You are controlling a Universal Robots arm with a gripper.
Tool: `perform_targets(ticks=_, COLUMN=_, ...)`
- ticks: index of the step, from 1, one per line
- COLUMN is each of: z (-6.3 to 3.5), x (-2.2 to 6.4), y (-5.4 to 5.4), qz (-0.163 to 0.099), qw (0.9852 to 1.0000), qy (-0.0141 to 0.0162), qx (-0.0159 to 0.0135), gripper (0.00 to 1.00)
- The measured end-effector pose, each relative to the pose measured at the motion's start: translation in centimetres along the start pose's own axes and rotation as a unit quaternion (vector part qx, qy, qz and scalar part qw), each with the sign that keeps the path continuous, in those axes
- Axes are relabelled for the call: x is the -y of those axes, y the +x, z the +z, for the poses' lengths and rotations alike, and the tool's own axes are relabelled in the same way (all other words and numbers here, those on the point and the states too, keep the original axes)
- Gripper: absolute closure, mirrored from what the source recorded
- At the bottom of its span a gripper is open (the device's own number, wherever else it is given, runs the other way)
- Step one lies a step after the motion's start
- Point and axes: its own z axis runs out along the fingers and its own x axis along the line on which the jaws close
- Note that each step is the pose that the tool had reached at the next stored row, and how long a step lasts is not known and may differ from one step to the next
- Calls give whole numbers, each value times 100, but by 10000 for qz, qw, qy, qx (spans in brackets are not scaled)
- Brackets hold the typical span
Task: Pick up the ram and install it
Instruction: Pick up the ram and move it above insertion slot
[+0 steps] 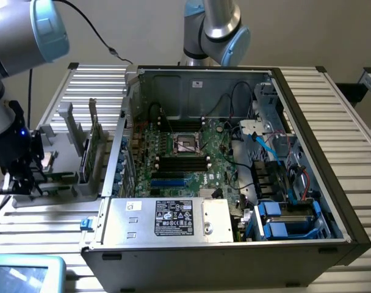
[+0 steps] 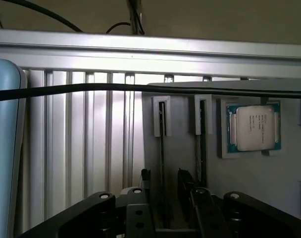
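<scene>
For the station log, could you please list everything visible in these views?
computer case: one, dark grey, open, on table.
motherboard: one, green, inside case.
power supply: one, silver, case's near edge.
holder: one, grey, beside case, exterior view's left.
ram: two sticks, dark green, on edge in holder slots.
processor chip: one, silver, holder recess.
tall card: one, green, upright in holder.
screen device: one, light blue, table's near corner.
table: one, ribbed silver, under everything.
arm: one, silver and light blue, above holder.
pincer: one, black, open, astride one ram stick.
</scene>
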Motion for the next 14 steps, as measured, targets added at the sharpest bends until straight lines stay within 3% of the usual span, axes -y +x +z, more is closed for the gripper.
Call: perform_targets(ticks=14, z=44, x=12, y=4, qz=0, qw=10000, qy=0, qx=9, gripper=65)
